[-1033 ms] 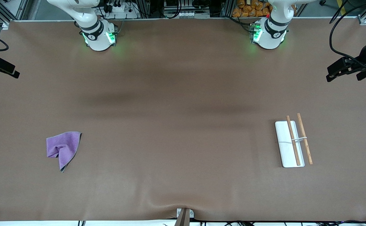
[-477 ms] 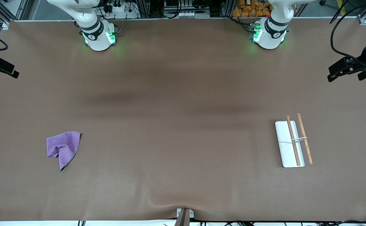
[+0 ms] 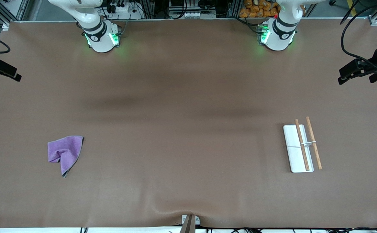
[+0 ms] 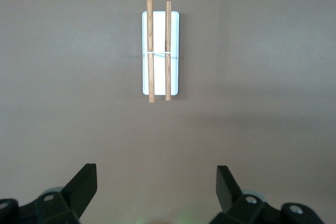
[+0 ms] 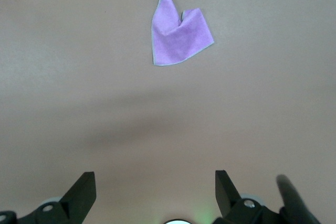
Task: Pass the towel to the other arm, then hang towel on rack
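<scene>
The purple towel (image 3: 64, 152) lies crumpled and partly folded on the table toward the right arm's end; it also shows in the right wrist view (image 5: 178, 35). The rack (image 3: 293, 145), a white base plate with two wooden rods, stands toward the left arm's end and shows in the left wrist view (image 4: 158, 72). My right gripper (image 5: 155, 179) is open and empty, high over bare table short of the towel. My left gripper (image 4: 156, 174) is open and empty, high over bare table short of the rack. Both hands show only at the side edges of the front view.
A brown mat (image 3: 188, 97) covers the table. It bulges over a clamp (image 3: 190, 221) at the edge nearest the front camera. The arm bases (image 3: 102, 37) (image 3: 277, 35) stand along the edge farthest from it.
Both hands have shifted only very slightly at the edges of the front view. The towel and the rack have not moved.
</scene>
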Tool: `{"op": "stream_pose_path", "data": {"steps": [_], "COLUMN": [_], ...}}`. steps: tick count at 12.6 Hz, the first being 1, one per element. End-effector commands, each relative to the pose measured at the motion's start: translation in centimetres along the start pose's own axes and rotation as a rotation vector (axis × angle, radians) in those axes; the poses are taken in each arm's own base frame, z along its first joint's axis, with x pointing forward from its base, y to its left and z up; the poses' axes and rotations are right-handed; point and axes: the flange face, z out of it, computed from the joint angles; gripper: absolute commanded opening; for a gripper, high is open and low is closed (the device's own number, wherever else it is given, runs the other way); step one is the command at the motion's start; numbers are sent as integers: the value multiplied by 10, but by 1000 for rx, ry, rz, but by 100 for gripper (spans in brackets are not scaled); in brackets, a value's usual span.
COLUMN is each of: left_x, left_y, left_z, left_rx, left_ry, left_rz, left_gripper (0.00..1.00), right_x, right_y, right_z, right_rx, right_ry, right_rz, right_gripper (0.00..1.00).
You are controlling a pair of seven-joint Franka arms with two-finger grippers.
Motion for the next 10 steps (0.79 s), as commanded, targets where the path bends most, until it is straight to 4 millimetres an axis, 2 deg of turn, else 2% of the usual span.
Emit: {"op": "stream_pose_path", "data": {"steps": [1, 4, 5, 6, 8, 10], "left_x": [-5, -3, -4, -4, -4, -4], "left_y": [-2, -3, -3, -3, -3, -3], "left_z": [-5, -1, 0, 0, -1, -1], "left_rx": [-15, -17, -16, -16, -16, -17], "left_ry": [2, -6, -9, -11, -9, -8], "left_rz": [11, 11, 11, 11, 11, 11], "left_gripper": [100, 100, 100, 100, 100, 100], "right_x": [4, 9, 19, 32, 71, 108], "right_y": [1, 4, 3, 4, 5, 9], "right_z": [-7, -4, 10, 24, 51, 93], "right_rx": [-7, -7, -17, -24, -32, -36], "right_ry": [3, 7, -20, -41, -56, -62], "right_rz": [-6, -10, -12, -11, -7, 6], "right_gripper": [100, 100, 100, 100, 100, 100]}}
